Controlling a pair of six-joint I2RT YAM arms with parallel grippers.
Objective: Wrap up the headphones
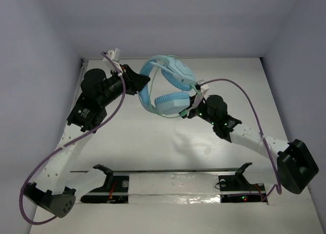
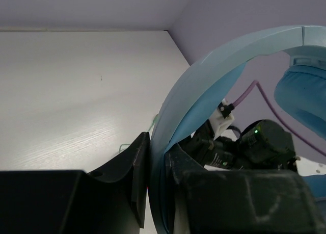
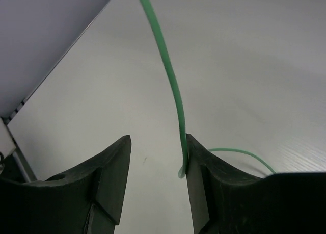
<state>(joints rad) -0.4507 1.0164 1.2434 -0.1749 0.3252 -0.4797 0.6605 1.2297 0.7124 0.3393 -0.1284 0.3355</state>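
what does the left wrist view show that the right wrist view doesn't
Only the left wrist view: the left claw shut on the light blue headband, with an earcup at the right edge. Only the right wrist view: the right claw with its jaws apart and the thin green cable running down along one finger's inner edge, not clamped. Both: the white table and the purple-grey wall.
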